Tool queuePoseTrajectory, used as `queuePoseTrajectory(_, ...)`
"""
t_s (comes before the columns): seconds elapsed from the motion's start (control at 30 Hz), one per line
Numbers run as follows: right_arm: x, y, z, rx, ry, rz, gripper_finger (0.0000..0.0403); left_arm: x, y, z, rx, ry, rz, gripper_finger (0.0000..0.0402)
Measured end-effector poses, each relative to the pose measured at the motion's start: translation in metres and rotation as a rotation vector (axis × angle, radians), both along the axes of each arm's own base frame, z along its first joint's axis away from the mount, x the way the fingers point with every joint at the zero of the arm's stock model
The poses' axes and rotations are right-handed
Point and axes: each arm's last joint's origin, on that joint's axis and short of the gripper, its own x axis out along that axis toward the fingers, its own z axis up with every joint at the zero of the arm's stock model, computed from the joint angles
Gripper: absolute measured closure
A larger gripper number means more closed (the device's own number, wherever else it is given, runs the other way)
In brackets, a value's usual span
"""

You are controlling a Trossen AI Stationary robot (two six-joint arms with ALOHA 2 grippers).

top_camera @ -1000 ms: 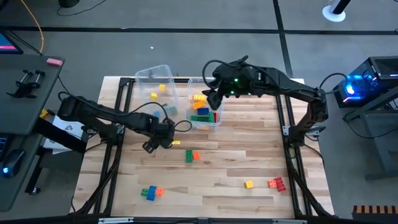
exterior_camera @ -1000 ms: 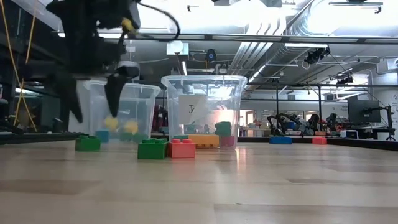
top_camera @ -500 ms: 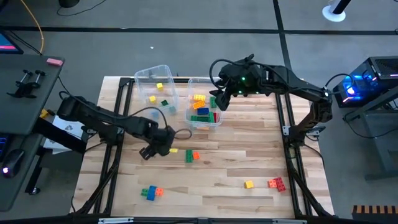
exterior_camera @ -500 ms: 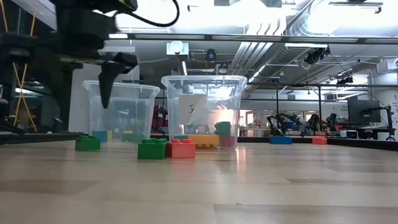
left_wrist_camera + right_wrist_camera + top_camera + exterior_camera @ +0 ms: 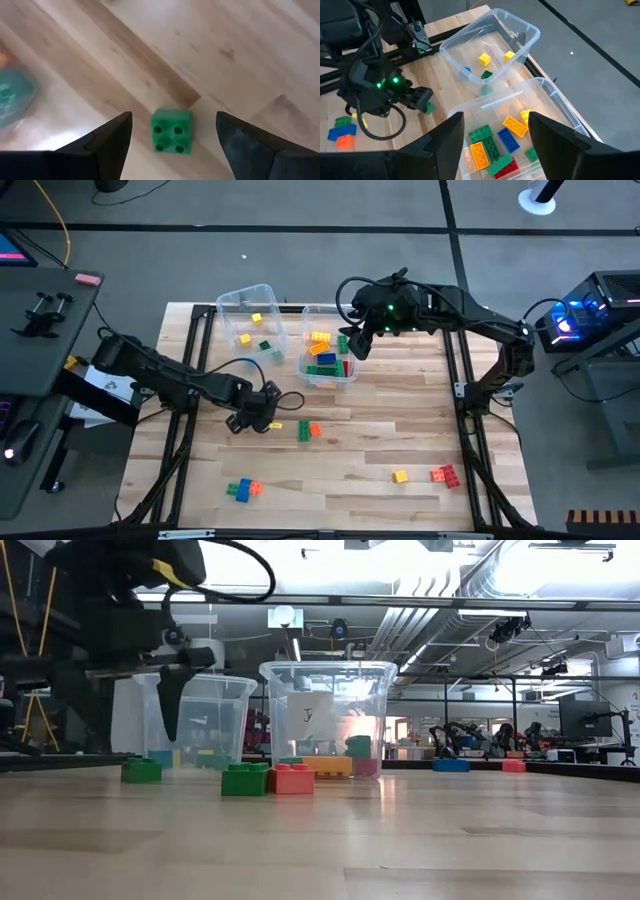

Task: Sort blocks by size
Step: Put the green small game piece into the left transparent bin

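Left gripper (image 5: 170,137) hovering fingers-apart over a small square green four-stud plastic brick (image 5: 171,131) on the light wooden tabletop (image 5: 235,45).

In the left wrist view the green brick is lying flat, studs up, directly between the two spread fingers and untouched; being square it has no long axis to line up with, so judging from this the next move is just a straight drop and close. In the high view this left gripper (image 5: 256,412) is sitting near the table's middle-left, well apart from the two clear plastic bins (image 5: 262,297) at the far edge. The right gripper (image 5: 358,343) is hanging empty, fingers apart, over the right-hand bin's edge, far from this brick, so the left arm is nearer. Other coloured bricks (image 5: 309,430) are lying loose close by.
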Motion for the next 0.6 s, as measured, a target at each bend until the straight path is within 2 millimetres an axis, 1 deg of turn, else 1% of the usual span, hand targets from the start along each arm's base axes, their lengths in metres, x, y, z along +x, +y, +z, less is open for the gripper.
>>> queuePoseTrajectory(0.2,0.0,0.0,0.0,0.001,0.0,0.0,0.0185,0.005,0.009,-0.017,0.017,0.011,0.03,0.0127)
queuePoseTrajectory(0.3,0.0,0.002,0.0,0.0,0.0,0.006,0.0185,0.005,0.012,-0.027,0.04,0.056,0.05,0.0127)
queuePoseTrajectory(0.5,0.001,0.008,0.0,0.004,-0.001,0.023,0.0185,0.008,0.014,-0.034,0.042,0.091,0.063,0.0127)
queuePoseTrajectory(0.6,0.001,0.011,0.0,0.004,-0.001,0.032,0.0185,0.008,0.014,-0.035,0.023,0.104,0.061,0.0139)
